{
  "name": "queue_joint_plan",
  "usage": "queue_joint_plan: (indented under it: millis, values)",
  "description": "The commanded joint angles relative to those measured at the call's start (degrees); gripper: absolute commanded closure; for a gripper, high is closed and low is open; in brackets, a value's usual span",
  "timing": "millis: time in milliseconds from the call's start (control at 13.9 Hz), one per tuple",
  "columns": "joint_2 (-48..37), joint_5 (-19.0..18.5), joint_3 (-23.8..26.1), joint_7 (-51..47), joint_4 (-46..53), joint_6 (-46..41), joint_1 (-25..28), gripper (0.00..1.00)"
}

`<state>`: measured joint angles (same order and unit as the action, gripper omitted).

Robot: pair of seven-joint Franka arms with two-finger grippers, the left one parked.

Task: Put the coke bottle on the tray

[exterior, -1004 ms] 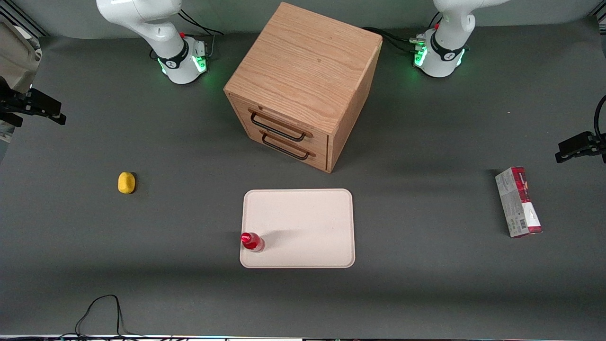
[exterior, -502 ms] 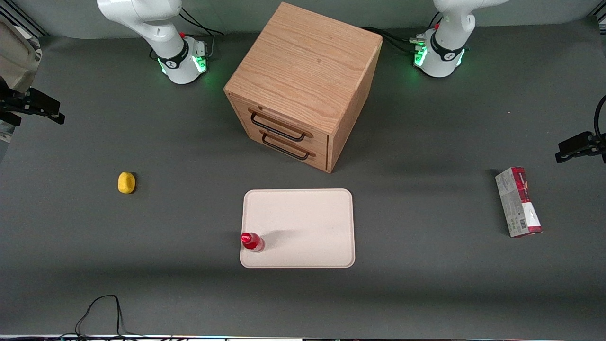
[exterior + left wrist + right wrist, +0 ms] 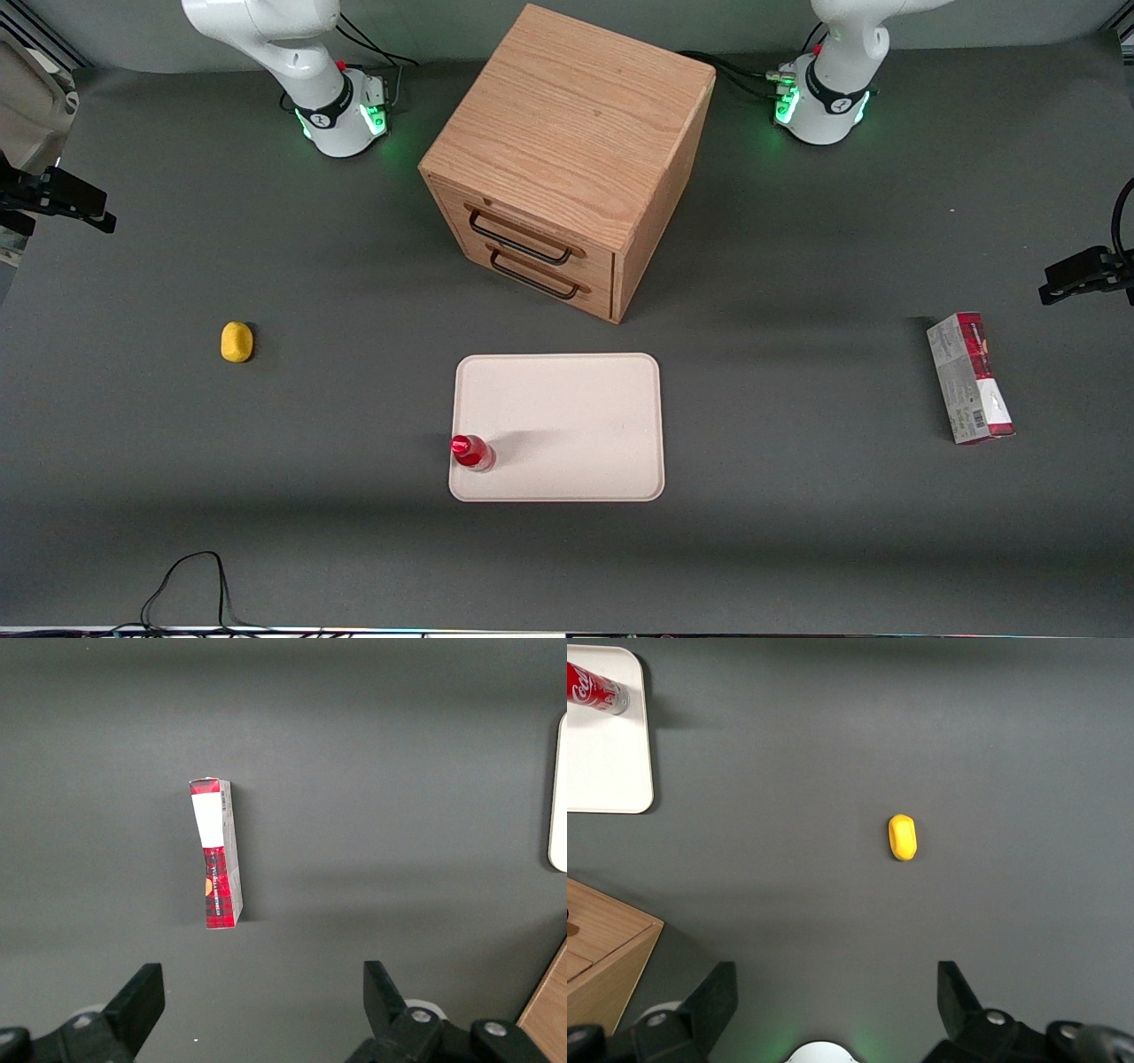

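Note:
The coke bottle (image 3: 471,452) is small and red with a red cap. It stands upright on the tray (image 3: 567,416), at the corner nearest the front camera on the working arm's side. The tray is a large pale beige-pink rectangle in front of the drawer cabinet. The right wrist view shows the bottle (image 3: 594,688) with its white script and a corner of the tray (image 3: 607,771). My right gripper (image 3: 835,997) is open and empty. It hangs high above the table toward the working arm's end, far from the tray, and shows at the frame edge in the front view (image 3: 58,197).
A wooden two-drawer cabinet (image 3: 567,159) stands farther from the front camera than the tray. A yellow object (image 3: 236,342) lies below my gripper (image 3: 902,836). A red-and-grey carton (image 3: 970,377) lies toward the parked arm's end. A black cable (image 3: 186,580) loops at the table's front edge.
My right gripper has drifted slightly farther away from the tray. The bottle and the tray have not moved.

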<state>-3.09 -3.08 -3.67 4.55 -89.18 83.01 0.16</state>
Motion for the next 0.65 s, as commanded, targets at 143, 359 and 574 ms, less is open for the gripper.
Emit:
queue_joint_plan:
  millis: [143, 359, 574]
  values:
    - [-1.0, -0.2, 0.9, 0.3, -0.7, -1.3, -0.5, 0.0]
    - [-1.0, -0.2, 0.9, 0.3, -0.6, -1.4, -0.5, 0.0]
    - [-0.9, -0.3, 0.9, 0.3, -0.6, -1.4, -0.5, 0.0]
